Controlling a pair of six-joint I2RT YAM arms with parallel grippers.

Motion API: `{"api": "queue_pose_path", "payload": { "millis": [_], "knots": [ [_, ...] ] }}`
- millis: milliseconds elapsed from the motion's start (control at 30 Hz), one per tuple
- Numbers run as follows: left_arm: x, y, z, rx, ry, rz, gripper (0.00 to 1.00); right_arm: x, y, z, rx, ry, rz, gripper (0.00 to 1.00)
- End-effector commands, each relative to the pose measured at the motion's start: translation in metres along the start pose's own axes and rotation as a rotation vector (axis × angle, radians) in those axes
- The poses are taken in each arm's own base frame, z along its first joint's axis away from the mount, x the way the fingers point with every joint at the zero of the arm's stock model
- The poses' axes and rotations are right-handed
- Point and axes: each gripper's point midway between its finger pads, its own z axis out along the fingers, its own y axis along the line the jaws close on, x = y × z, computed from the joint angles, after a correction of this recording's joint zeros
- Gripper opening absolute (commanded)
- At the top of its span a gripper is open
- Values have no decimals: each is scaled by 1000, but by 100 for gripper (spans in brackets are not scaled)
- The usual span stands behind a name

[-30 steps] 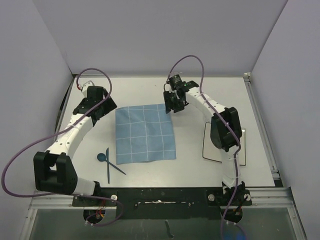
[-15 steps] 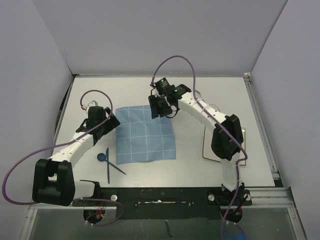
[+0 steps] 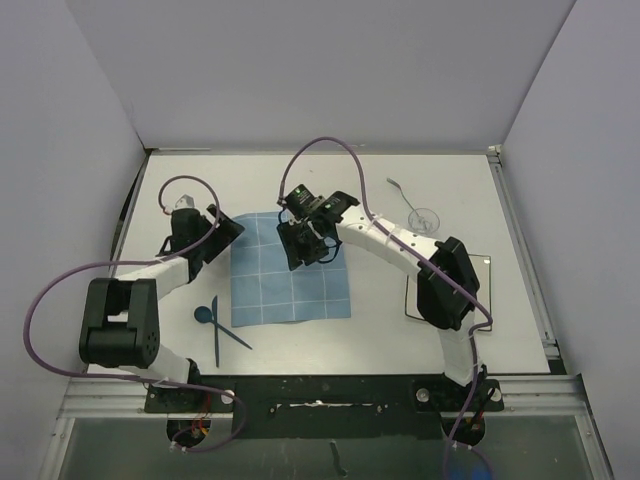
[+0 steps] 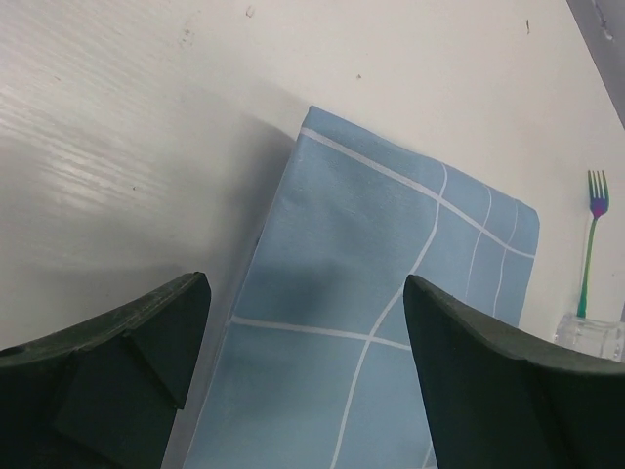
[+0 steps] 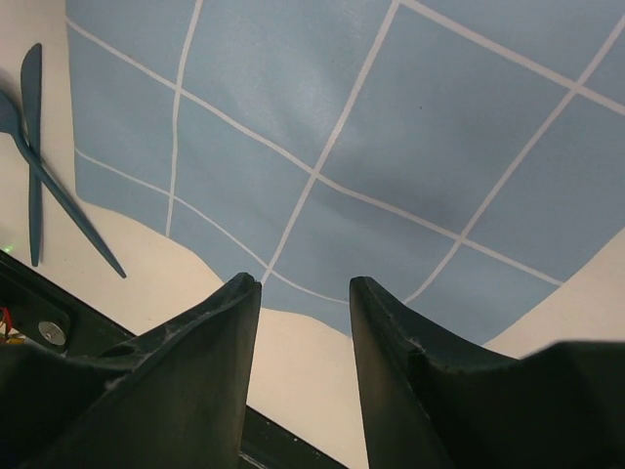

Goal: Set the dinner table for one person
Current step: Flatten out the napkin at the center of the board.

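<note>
On the white dinner table (image 3: 180, 190) lies a blue cloth mat with a white grid (image 3: 290, 285). My left gripper (image 3: 222, 232) stands open at the mat's far left corner. In the left wrist view the left gripper (image 4: 303, 293) has nothing between its fingers, only the mat (image 4: 391, 293) below. My right gripper (image 3: 305, 252) hovers open over the mat's far half. In the right wrist view the right gripper (image 5: 305, 288) is empty above the mat (image 5: 391, 147).
A blue spoon (image 3: 204, 314) and blue knife (image 3: 216, 335) lie crossed left of the mat's near corner. An iridescent fork (image 3: 397, 185) and a clear glass (image 3: 424, 218) stand at the far right. A thin black outline (image 3: 408, 295) lies by the right arm. A black rail (image 3: 320, 385) runs along the near edge.
The right gripper swung left and nearer, from beyond the mat's far right corner to over the mat, uncovering the fork and glass. The left gripper moved nearer, to the mat's far left corner.
</note>
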Motion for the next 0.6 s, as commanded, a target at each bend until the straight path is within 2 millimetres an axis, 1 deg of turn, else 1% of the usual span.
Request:
{"api": "queue_pose_path", "payload": {
  "millis": [0,100,167,200,233,267,300,333,467,533,567],
  "knots": [
    [-8,-18,16,133,-27,-34,79,-24,4,-36,-15,-107,14,42],
    [-4,-17,25,156,-15,-51,77,-24,4,-37,-12,-104,14,42],
    [-3,-17,29,180,-14,-63,64,-22,4,-36,-7,-97,14,42],
    [-2,-19,30,194,-17,-68,52,-21,3,-35,-5,-93,18,42],
    [-2,-19,32,198,-14,-74,32,-20,2,-35,-3,-90,19,42],
    [-1,-19,33,194,-7,-79,9,-18,2,-34,0,-84,20,42],
    [-2,-21,33,192,-2,-78,0,-17,0,-34,5,-81,22,42],
    [-2,-22,32,189,2,-78,0,-16,-1,-33,11,-79,22,42],
    [-18,-42,15,201,-21,-22,0,-13,-2,-31,12,-73,32,41],
    [-27,-55,3,197,-32,16,0,-11,3,-28,-5,-72,33,41],
    [-36,-67,-5,203,-40,37,0,-10,7,-26,-13,-70,28,41]
  ]
}}
